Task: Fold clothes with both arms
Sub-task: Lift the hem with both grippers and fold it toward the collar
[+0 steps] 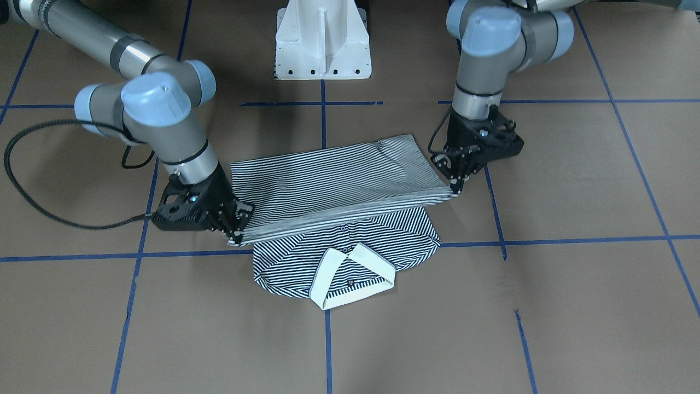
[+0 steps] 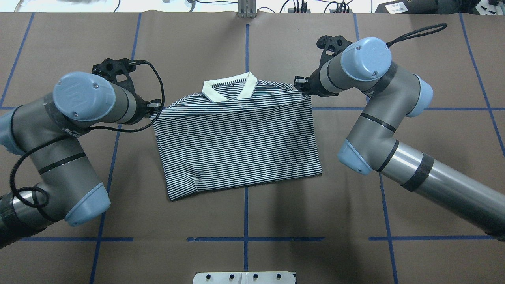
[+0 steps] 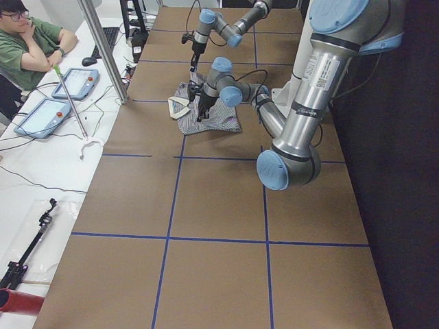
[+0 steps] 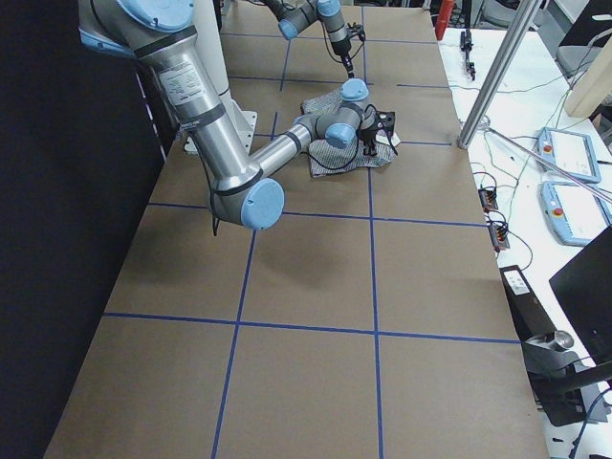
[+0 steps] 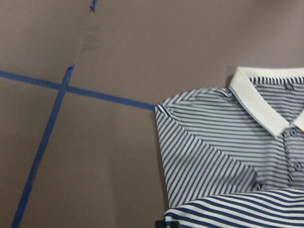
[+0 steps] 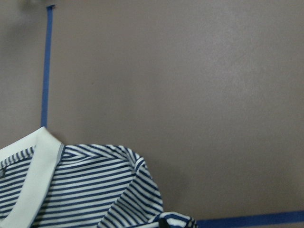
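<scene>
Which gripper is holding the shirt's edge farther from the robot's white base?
The right gripper, on the front-facing view's left: its shirt corner lies farther out, toward the collar; the left gripper holds closer to the base.

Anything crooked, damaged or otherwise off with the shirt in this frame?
Nothing damaged or spilled. The polo shirt lies slightly askew: its folded edge nearest the robot slants against the blue tape line, and the hem pinched by the left gripper and right gripper runs crooked the same way.

No legible text — sticker (image 3: 313, 68) on left arm (image 3: 296, 116) too small.
</scene>
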Motion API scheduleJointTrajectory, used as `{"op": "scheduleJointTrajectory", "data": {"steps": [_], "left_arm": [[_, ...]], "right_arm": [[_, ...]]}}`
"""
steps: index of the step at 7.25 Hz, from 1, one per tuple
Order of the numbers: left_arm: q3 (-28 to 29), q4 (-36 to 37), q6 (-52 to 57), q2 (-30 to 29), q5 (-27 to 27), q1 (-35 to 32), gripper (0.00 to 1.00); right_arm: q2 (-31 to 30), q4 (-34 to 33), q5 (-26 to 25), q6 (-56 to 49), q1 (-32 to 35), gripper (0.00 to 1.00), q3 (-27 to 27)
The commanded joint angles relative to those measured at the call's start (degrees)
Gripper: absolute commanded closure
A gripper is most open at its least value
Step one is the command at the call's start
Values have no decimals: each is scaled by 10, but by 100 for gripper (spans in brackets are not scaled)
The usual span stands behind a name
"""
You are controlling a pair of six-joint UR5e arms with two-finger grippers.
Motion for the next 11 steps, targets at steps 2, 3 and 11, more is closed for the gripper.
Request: {"op": "scheduleJointTrajectory", "data": {"steps": [2,3,11], "left_arm": [[68,-48,0,-19,-1,-3,100],[68,-48,0,-25,-1,-3,100],[71,-46,6,-28,-26,-41,100]], "right_arm": [[15,21,-1,-28,17,100,-39],[28,20,-2,-28,16,100,-40],[49,23,-3,-30,9,100,-62]]}}
